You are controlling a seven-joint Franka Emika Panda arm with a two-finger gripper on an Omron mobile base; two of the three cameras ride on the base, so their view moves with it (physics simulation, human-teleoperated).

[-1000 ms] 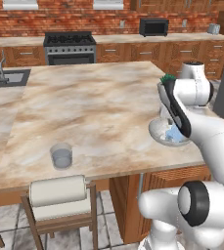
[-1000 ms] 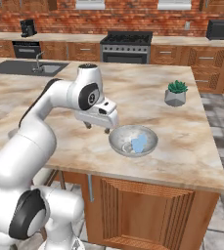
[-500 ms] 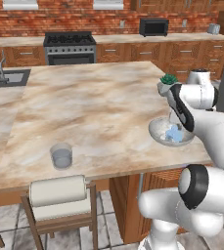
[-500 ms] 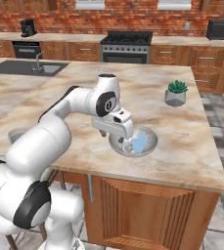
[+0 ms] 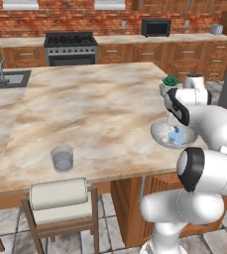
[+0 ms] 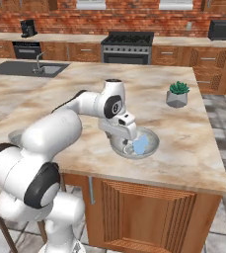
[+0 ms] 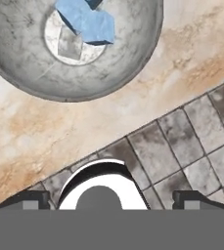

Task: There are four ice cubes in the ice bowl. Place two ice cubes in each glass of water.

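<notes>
Hand view: I read the fingertips as spread wide, one at each bottom corner, nothing between them. gripper hangs over the countertop at the bowl's rim, not yet over the bowl's well.

Landmark: ice bowl, near the front right edge of the island countertop.

Ice cubes: ice cubes lie clumped in the bowl's flat centre, at the top of the hand view, on the far side of the near rim from my fingertips. I cannot separate them into a count; they read as one blue lump with a pale patch beside it.

Key relation: cubes sit ahead of the fingers along the view's upward direction, slightly left of centre. My judgement: the hand must travel over the near rim towards bowl centre before dropping. The lump has no clear long axis, so finger line matters little; singling out one cube is the hard part.

Right base view: gripper hovers at the bowl's near-left rim, jaws apart; ice bowl with ice cubes inside.

Left base view: glass of water stands well left of the bowl, near the front edge. Second glass: not identified with any confidence.

Beyond the bowl: potted plant further back on the island.

Progress: no cube lifted yet, as I judge it.
</notes>
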